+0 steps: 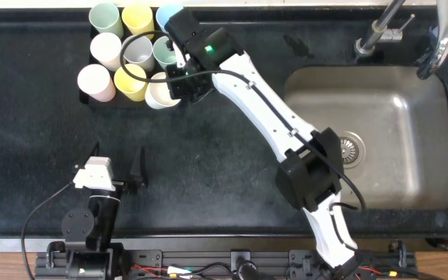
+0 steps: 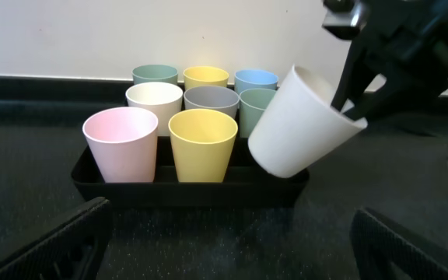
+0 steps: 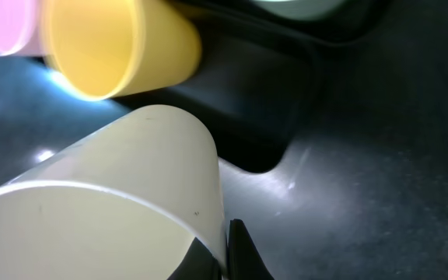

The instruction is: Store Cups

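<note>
A dark speckled counter (image 1: 208, 179) is seen across the scene. A steel sink (image 1: 411, 163) is set into it on the right, with a round drain (image 1: 351, 148) placed toward its left side. A faucet (image 1: 379, 31) is mounted at the sink's far edge. A pale wall (image 2: 68, 39) is seen beyond the counter's far edge.

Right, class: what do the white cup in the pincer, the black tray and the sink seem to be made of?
The white cup looks like matte plastic: smooth, opaque, thin rim. The tray is likely black plastic too, with a dull moulded wall. The sink appears brushed stainless steel: grey, softly reflective.
</note>
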`<state>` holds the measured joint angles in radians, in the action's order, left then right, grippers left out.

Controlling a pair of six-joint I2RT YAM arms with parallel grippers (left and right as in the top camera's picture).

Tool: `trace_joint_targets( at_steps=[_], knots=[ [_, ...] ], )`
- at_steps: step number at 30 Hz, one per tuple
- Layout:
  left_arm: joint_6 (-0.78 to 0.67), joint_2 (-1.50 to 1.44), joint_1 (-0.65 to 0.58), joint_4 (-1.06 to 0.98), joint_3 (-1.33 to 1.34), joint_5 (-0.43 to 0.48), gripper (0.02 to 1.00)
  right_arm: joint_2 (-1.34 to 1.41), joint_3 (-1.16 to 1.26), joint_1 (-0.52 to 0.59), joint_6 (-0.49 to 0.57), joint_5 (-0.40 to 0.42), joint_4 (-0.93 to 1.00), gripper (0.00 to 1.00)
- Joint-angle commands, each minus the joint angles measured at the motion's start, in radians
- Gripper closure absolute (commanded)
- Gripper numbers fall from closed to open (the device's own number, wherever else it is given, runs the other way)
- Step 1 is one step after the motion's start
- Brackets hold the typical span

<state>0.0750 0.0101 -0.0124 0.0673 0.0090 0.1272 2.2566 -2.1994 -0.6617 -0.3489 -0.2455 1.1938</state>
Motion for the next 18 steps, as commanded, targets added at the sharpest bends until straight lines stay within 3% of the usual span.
trace_joint_targets(
  at_steps=[1,18],
  knots=[
    [0.003,-0.008,0.007,0.003,-0.001,0.003,0.018,0.001,-0.039,0.001,-0.048,0.075,-0.034,0.958],
    [0.003,-0.008,0.007,0.003,-0.001,0.003,0.02,0.072,-0.038,0.002,-0.127,0.106,-0.07,0.958]
  ],
)
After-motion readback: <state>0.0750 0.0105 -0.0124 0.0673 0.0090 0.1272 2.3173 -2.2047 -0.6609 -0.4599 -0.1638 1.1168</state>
